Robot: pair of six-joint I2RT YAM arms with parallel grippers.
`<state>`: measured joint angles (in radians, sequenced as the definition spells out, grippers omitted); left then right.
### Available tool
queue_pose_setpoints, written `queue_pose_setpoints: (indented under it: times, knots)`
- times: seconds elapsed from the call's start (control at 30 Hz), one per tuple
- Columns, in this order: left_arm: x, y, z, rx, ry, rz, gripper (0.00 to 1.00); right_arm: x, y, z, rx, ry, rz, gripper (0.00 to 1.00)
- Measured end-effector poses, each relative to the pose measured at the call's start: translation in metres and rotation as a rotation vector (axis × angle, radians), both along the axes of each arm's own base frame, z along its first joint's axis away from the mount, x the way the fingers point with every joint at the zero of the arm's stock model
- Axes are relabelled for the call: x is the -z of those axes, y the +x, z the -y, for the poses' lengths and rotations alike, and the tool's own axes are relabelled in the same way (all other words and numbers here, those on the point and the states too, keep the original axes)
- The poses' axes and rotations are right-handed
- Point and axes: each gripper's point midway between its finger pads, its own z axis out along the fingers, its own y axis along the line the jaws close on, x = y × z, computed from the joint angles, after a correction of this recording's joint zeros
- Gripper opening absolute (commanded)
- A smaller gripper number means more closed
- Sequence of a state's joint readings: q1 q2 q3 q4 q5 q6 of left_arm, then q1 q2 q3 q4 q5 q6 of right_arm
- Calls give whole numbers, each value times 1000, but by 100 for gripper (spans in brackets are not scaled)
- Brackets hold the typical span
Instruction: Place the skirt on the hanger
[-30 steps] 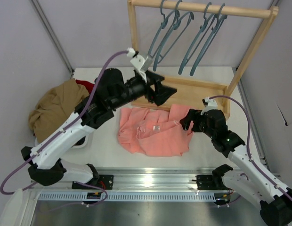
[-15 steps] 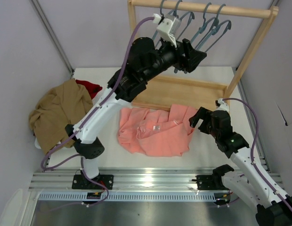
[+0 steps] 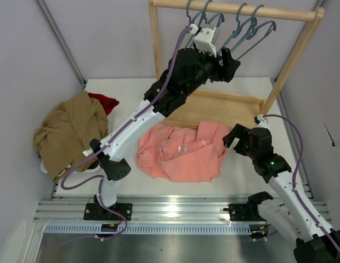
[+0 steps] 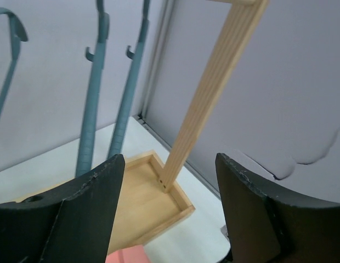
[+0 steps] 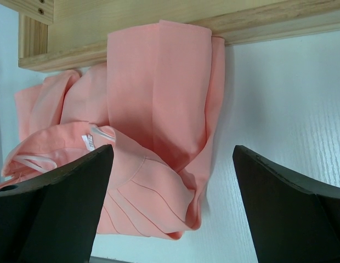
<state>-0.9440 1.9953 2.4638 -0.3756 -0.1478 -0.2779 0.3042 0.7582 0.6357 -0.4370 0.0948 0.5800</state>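
**A:** Quick progress check. Anything gripped yet?

**B:** Nope. Left end effector [image 3: 229, 59] first: fingers spread wide, nothing between them, held high up among the teal hangers under the rack's top rail [image 3: 279, 13]. Going by its wrist view, nearest hanger [image 4: 92, 115] just up and left of the fingers, touching neither, with the rack's wooden post [image 4: 214, 98] beyond.

**A:** And the other side?

**B:** Right end effector [image 3: 236, 137]: also wide apart and empty, hovering low just beside the right edge of the skirt [image 3: 178, 156]. No contact visible from its wrist camera, just pink folds underneath.

**A:** Skirt location?

**B:** Crumpled on the table [image 3: 131, 90], white label showing, one fold lapping onto the edge of the rack's wooden base [image 3: 230, 107]. Well apart from the tan-brown garment [image 3: 68, 129] and the dark red garment [image 3: 103, 101] over on the left.

**A:** So how much done?

**B:** Basically none, judging by the layout. Four hangers hooked on the rail, skirt on none of them. Left to do: take a hanger off, pick up the skirt, get it onto the hanger. Looks like the hanger-fetch step right now.
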Motion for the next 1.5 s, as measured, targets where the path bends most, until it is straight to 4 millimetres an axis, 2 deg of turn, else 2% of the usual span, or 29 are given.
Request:
queue_pose_setpoints:
  times: [0.17, 0.23, 0.4, 0.53, 0.57, 0.63, 0.7, 0.77, 1.0, 1.1, 1.23, 1.5]
  knots:
    - [-3, 16, -24, -74, 25, 9, 73, 0, 1, 2, 1, 0, -1, 98]
    - [-8, 23, -48, -118, 53, 21, 73, 0, 1, 3, -1, -1, -1, 98]
    - [-41, 22, -135, -250, 66, 44, 73, 0, 0, 1, -10, 5, -4, 98]
    - [-69, 20, -225, -387, 31, 68, 74, 4, 1, -3, -27, 14, -21, 98]
    - [-74, 20, -242, -418, 28, 76, 74, 6, 2, -4, -31, 15, -28, 97]
    - [-79, 18, -257, -439, 32, 89, 74, 9, 2, -5, -35, 19, -40, 97]
    - [-78, 17, -256, -421, 57, 97, 74, 10, 3, -6, -35, 23, -43, 97]
    - [-66, 24, -249, -399, 106, 89, 73, 10, 3, -7, -38, 26, -45, 97]
    - [12, 68, -215, -330, 312, -14, 70, 10, 3, -7, -33, 31, -48, 98]
    - [31, 75, -207, -300, 357, -41, 68, 10, 3, -7, -34, 31, -49, 98]
    - [39, 77, -201, -270, 377, -45, 66, 6, 5, -7, -32, 32, -42, 98]
    - [35, 76, -198, -255, 368, -34, 67, 7, 4, -5, -24, 24, -47, 98]
